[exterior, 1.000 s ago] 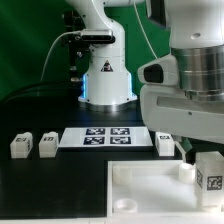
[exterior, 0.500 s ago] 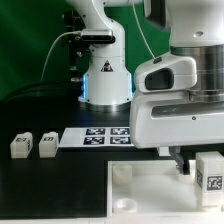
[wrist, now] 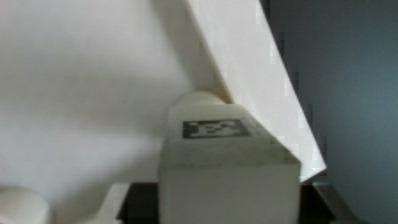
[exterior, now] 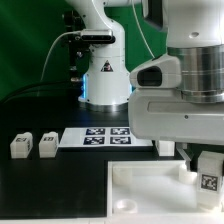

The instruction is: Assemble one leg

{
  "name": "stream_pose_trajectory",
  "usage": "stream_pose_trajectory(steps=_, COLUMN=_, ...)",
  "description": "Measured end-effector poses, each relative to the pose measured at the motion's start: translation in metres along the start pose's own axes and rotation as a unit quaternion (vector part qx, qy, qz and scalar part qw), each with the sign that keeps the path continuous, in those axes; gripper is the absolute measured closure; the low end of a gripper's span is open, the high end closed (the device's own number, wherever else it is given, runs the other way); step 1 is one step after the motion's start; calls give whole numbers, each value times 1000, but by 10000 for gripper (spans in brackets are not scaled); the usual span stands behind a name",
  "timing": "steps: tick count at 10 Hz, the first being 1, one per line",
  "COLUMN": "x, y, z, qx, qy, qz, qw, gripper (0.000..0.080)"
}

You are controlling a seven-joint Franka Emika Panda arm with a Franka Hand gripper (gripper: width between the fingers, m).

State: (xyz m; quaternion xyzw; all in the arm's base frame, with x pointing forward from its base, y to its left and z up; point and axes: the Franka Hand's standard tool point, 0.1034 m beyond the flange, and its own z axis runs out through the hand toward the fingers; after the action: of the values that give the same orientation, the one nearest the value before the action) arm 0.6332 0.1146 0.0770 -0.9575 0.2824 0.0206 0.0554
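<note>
Bright, even light; wrist view softly blurred.

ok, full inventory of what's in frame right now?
loose leg blocks, small white rectangular, black-and-white square tags: 2, white, side by side on the table at the exterior view's left
partly hidden leg block: 1, white, by the marker board's end at the exterior view's right, behind the arm
held leg block: 1, white, tag facing the camera, at the tray's near right corner
tray, large square with round sockets: 1, white, front of the table
marker board, thin flat: 1, white with black tags, mid-table
table: 1, black
arm base: 1, white, behind the marker board
gripper: 1, white body, closed on the held leg block
</note>
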Motion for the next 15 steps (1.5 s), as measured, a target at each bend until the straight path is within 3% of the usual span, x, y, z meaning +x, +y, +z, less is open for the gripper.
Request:
stream_pose_trajectory(steps=1, x=1, y=1, z=1, qx=9, qy=-8, qz=116, qw=993, gripper=502)
stream_pose_trajectory(steps=2, x=2, y=1, z=1, qx=20, qy=-19, qz=245, qw=969, gripper=504)
stream_pose_trajectory(steps=4, x=2, y=0, z=3, qx=44, qy=-46, qz=439, qw=896, gripper=502)
stream_pose_trajectory(steps=5, x=0, y=-2, z=3, qx=49, qy=-48, qz=508, qw=859, gripper=502)
stream_pose_trajectory(steps=6, x=-1, y=-3, z=3, qx=46, qy=-51, qz=534, qw=843, gripper=502)
stream_pose_trajectory(steps=8, x=-2, y=-3, z=4, qx=47, qy=-49, qz=509, qw=858, gripper=480)
stream_pose_trajectory(steps=9, x=-2, y=-3, z=4, qx=46, qy=-46, qz=485, qw=872, gripper=294)
stream_pose_trajectory(steps=10, x=-6, y=-6, z=5, qx=47, qy=-39, qz=399, qw=915, gripper=181)
stream_pose_trajectory(steps=12, x=-13, y=-11, z=1, qx=26, qy=-25, qz=254, qw=967, gripper=159)
stream_pose_trajectory(steps=15, x=-10, y=-7, z=3, qx=29, qy=-18, qz=84, qw=996, gripper=150)
